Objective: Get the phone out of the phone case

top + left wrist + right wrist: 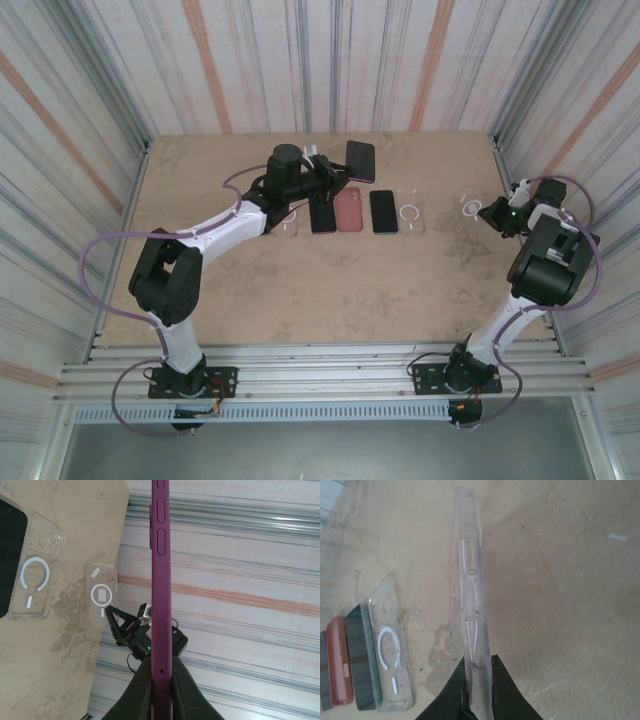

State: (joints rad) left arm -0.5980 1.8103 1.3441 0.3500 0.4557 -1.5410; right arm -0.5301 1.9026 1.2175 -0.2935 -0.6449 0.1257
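My left gripper is shut on a phone lifted above the back of the table. In the left wrist view the phone stands edge-on, magenta with side buttons, pinched between the fingers of the gripper. At the right side my right gripper is shut on a clear phone case. In the right wrist view the case is edge-on and looks empty, clamped at its lower end by the gripper. Phone and case are well apart.
On the tan table lies a row: a clear case, a black phone, a red phone case, a dark phone and another clear case. Striped walls enclose the table on three sides.
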